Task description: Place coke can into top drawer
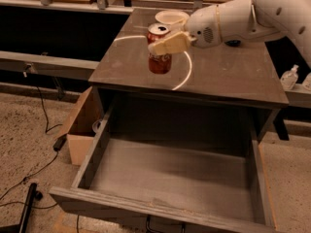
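Observation:
The red coke can (159,62) is upright over the left middle of the grey cabinet's glossy top (228,76), held well clear of it. My gripper (165,42) reaches in from the upper right and is shut on the can's upper half; one cream finger (170,43) lies across its front. The top drawer (170,176) is pulled fully out below, towards the camera, and nothing shows inside it.
A white bowl (171,17) stands at the back of the cabinet top, just behind the can. An open cardboard box (80,130) sits on the floor left of the drawer. Small bottles (290,76) stand at the right. Cables lie on the floor at the left.

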`<state>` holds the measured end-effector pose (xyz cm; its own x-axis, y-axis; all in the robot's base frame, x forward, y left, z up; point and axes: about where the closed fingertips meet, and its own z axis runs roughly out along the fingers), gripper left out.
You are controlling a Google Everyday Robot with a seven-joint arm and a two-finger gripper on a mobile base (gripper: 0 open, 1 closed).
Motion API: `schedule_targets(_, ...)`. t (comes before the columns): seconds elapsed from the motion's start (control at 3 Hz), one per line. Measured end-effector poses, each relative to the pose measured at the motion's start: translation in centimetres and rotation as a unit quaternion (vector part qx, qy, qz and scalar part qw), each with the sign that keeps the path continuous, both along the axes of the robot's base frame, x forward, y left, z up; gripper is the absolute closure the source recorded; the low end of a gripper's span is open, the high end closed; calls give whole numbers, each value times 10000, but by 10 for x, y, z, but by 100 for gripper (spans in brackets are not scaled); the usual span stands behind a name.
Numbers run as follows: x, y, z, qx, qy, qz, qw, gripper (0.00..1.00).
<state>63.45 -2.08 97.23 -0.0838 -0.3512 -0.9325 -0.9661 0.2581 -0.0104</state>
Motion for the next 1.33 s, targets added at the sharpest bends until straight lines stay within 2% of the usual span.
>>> schedule_targets(0.33,-60,-17,-15,-28,82,198,9998,100)
schedule_targets(0.67,-94,-23,-46,-4,36,337,9994,100)
schedule_targets(1.0,-116,-14,-102,-218,-200,466,9985,100)
schedule_targets(1.33,-116,-14,-101,-215,-199,465,9985,100)
